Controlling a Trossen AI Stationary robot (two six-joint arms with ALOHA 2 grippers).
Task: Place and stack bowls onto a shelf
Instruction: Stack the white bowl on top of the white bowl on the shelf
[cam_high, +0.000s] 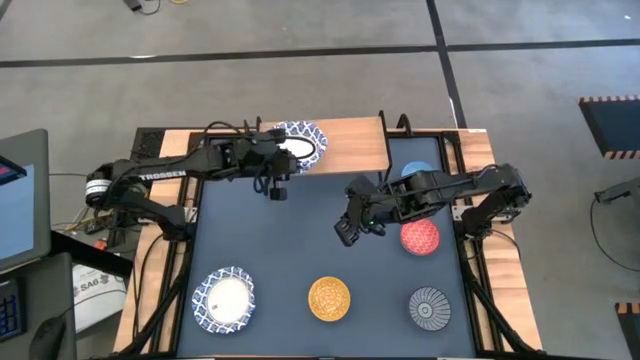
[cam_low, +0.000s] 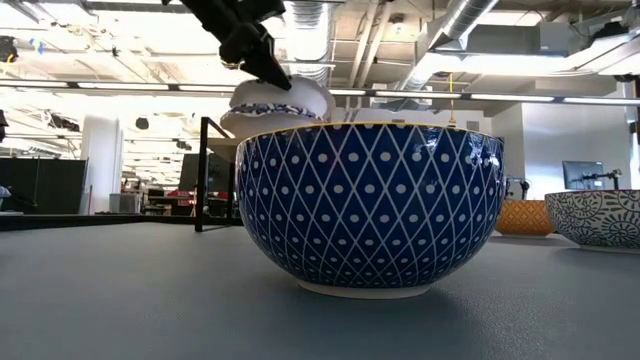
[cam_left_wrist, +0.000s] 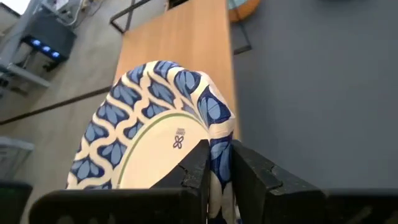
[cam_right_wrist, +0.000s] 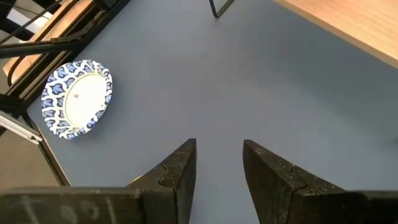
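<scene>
While the left gripper (cam_high: 278, 172) pinched the rim of a patterned bowl (cam_high: 297, 146) over the wooden shelf (cam_high: 350, 147) | right gripper (cam_high: 350, 228) hung above the tabletop (cam_high: 280, 250), fingers spread and empty | second patterned bowl (cam_high: 225, 299), yellow bowl (cam_high: 329, 298), striped bowl (cam_high: 430, 308) sat along the front; red bowl (cam_high: 420, 237) near the right arm.

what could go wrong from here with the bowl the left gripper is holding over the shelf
1. The left gripper pinches the patterned bowl only by its rim, tilted over the shelf; it may slip or swing on release.
2. The bowl hangs near the shelf's edge in the high view, so a drop could land partly off the wood.
3. The right gripper hovers open mid-table, near the red bowl; it might nudge it.
</scene>
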